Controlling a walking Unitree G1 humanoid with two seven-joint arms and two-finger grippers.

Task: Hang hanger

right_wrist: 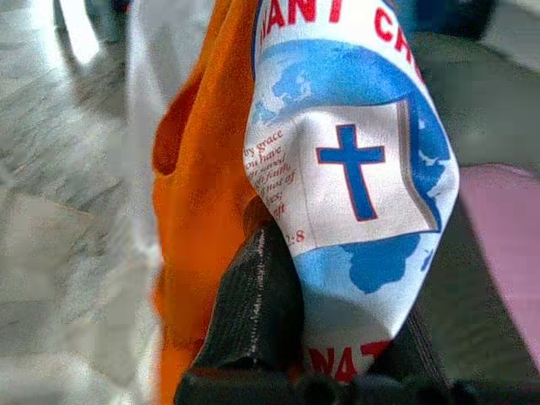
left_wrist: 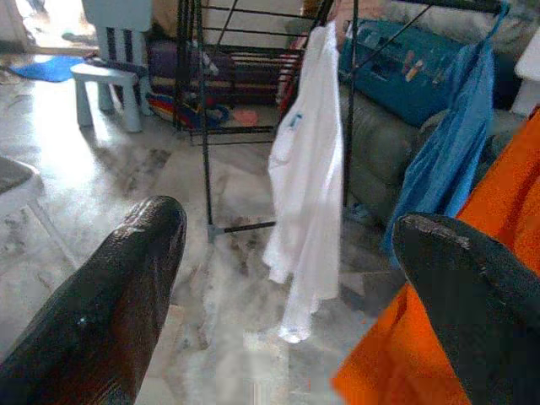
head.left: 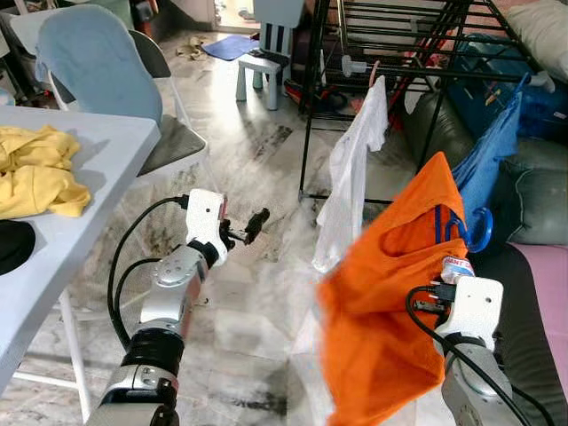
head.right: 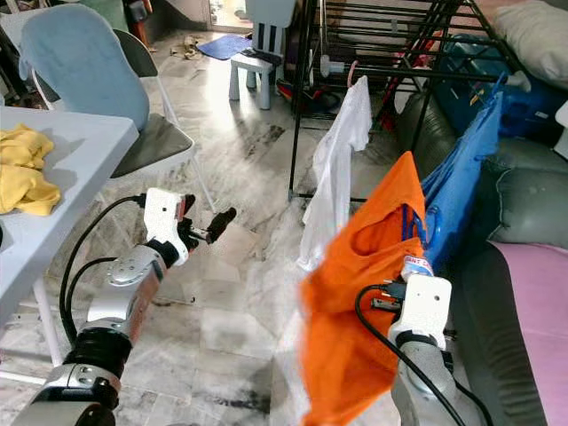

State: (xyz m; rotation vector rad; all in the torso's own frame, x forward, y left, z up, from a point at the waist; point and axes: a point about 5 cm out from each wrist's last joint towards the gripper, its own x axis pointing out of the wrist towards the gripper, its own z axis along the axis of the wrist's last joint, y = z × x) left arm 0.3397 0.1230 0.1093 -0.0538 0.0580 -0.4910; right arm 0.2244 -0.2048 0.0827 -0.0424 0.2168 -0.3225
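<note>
Nearest the robot, the right gripper (right_wrist: 337, 337) is clamped on the printed chest panel of a bright orange cotton T-shirt (head.left: 390, 319), its black fingers (right_wrist: 253, 304) pinching the white-and-blue graphic. The shirt hangs on a blue plastic hanger (head.left: 469, 232), whose hook curls up just above and beyond the gripper, at the shirt's collar.

Off to that gripper's left, the left gripper (head.left: 247, 227) is held out over the floor with its fingers spread wide and nothing between them.

Ahead of and above the right gripper runs the black metal drying rack (head.left: 408, 53), its rail crossing side to side, with a white shirt (head.left: 351, 177) and a blue garment (head.left: 493, 155) hanging from it. The hook must likely travel up and forward to a free stretch of rail between those two; the right arm is nearer and carries the load.
</note>
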